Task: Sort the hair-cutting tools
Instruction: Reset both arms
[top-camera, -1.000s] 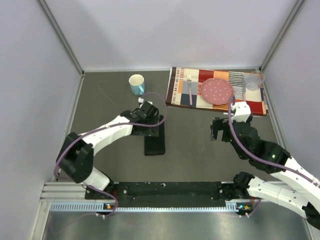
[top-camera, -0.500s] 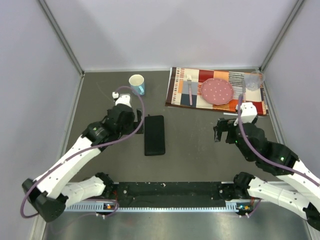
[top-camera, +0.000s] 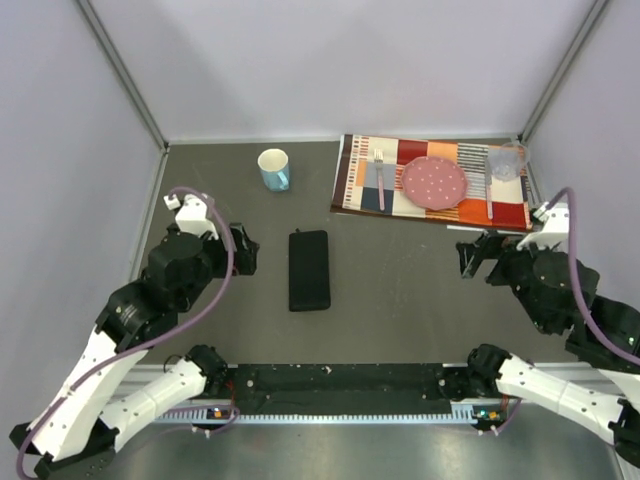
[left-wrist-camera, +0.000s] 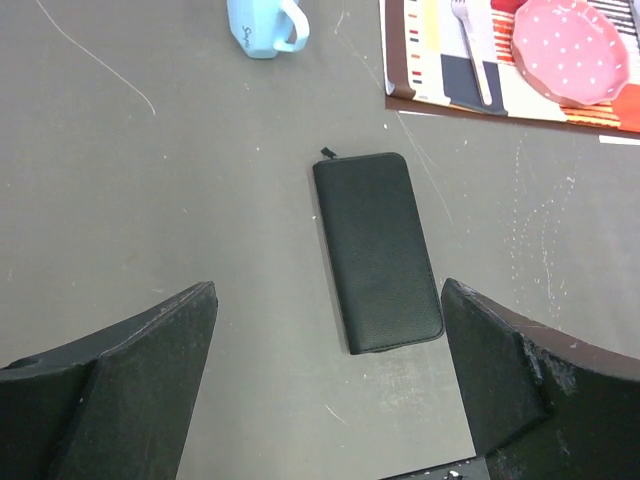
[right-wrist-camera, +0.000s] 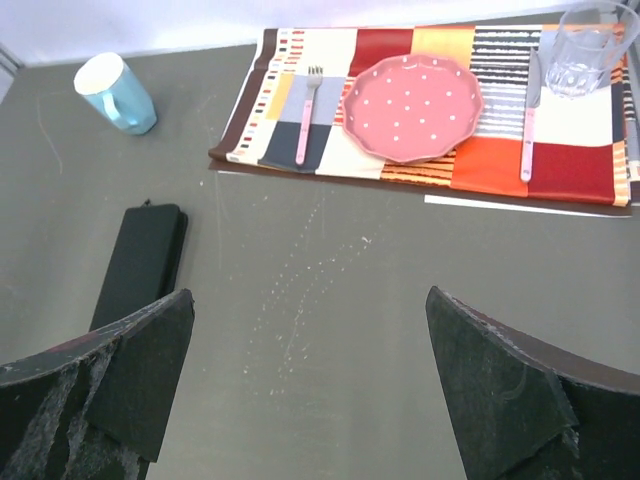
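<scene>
Overhead: my left hand (top-camera: 243, 250) and right hand (top-camera: 475, 258) hang wide and empty either side of the zipped black case (top-camera: 309, 270) in the middle of the desk (top-camera: 400, 290). Left wrist: no scissors or combs show; likely inside, light, stiff, slippery, best pinched at the handles. Right wrist: my finger (right-wrist-camera: 120, 370) hides the case's near end.

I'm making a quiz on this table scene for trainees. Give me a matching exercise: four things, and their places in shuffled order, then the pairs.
Things: 1 mug; 2 zip case; 3 fork; 4 glass.
Places: A far right corner of the placemat; B middle of the table, alone; C on the placemat, left of the pink plate; D far side of the table, left of the placemat.
Pairs: 1-D, 2-B, 3-C, 4-A.
</scene>
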